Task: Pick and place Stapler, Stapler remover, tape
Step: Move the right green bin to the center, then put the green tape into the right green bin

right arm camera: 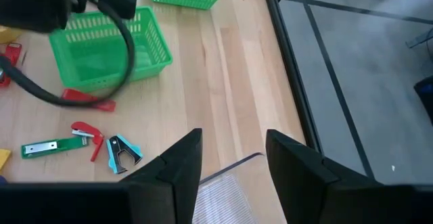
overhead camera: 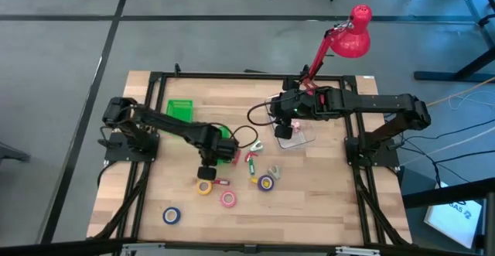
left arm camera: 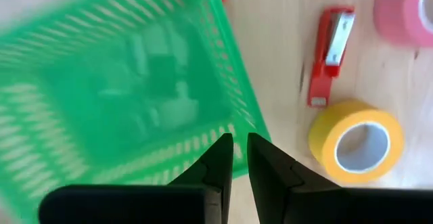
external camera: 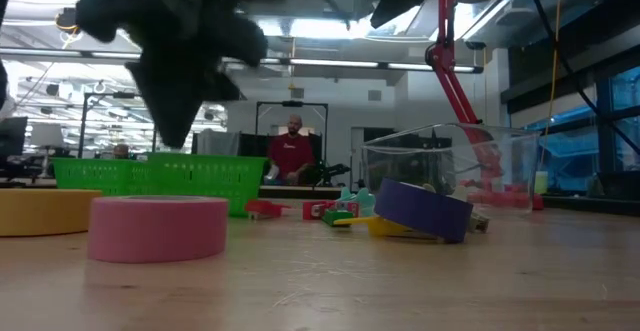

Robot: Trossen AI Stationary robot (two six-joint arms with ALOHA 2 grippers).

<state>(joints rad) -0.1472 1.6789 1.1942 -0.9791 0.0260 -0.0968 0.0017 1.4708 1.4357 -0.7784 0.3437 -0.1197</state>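
High view: wooden table (overhead camera: pixel 325 202); green basket (left arm camera: pixel 122 82) right under left gripper (left arm camera: pixel 240 158), fingers nearly clenched, holding nothing; clear container (overhead camera: pixel 298 138) under right gripper (right arm camera: pixel 230 158), jaws released, empty. Red stapler (left arm camera: pixel 329 55) and yellow tape (left arm camera: pixel 356 141) just beside left gripper; pink tape (overhead camera: pixel 228 199), blue tape (overhead camera: pixel 172 215) farther off; teal staple remover (right arm camera: pixel 122 152) near right gripper w/ green stapler (right arm camera: pixel 47 147).

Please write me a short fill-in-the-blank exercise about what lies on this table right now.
1. The basket under the left arm's fingers is ____ in colour.
2. Beside the yellow tape roll lies a ____ stapler.
3. The lamp at the table's far edge is ____.
4. The right arm's fingers stand ____, holding nothing.

Missing words: green; red; pink; open
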